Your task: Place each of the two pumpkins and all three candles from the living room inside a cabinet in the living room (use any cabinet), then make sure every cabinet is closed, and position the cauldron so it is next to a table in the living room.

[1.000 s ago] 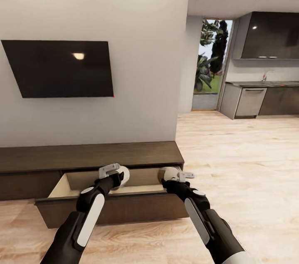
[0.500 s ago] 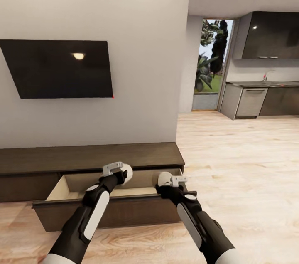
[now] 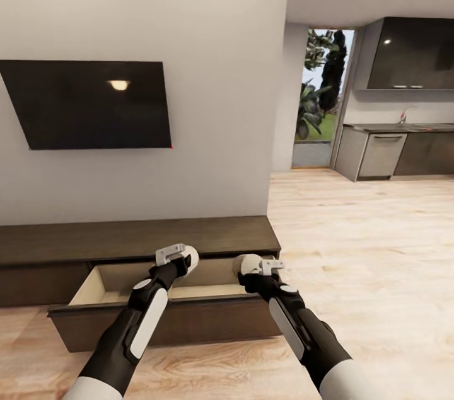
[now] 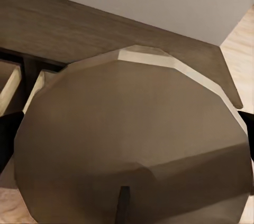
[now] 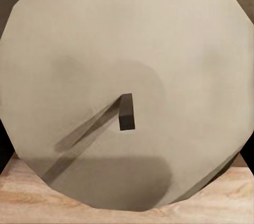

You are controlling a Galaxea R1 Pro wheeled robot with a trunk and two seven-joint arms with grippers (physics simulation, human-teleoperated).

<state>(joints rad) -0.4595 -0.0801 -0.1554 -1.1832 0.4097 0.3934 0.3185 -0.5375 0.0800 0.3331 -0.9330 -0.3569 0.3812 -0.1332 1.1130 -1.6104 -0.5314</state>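
The long dark cabinet [image 3: 139, 237] runs along the wall, one drawer [image 3: 157, 323] pulled out with its pale inside showing. Both arms reach over that drawer. My left gripper [image 3: 181, 260] is shut on a pale candle [image 3: 192, 257]; the left wrist view shows the candle top [image 4: 132, 139] and its dark wick [image 4: 123, 203] close up. My right gripper [image 3: 256, 266] is shut on a second candle [image 3: 247, 264], whose round top [image 5: 127, 49] and wick [image 5: 127, 112] face the right wrist camera. The pumpkins and cauldron are out of view.
A black TV [image 3: 94, 104] hangs on the wall above the cabinet. Light wooden floor [image 3: 366, 249] opens to the right, leading to a kitchen with dark cupboards [image 3: 410, 53], a dishwasher [image 3: 380, 154] and a glazed doorway [image 3: 318, 97].
The view has shifted a little, so the drawer sits lower left in the picture. Both grippers, each still holding a candle, have edged slightly over the open drawer.
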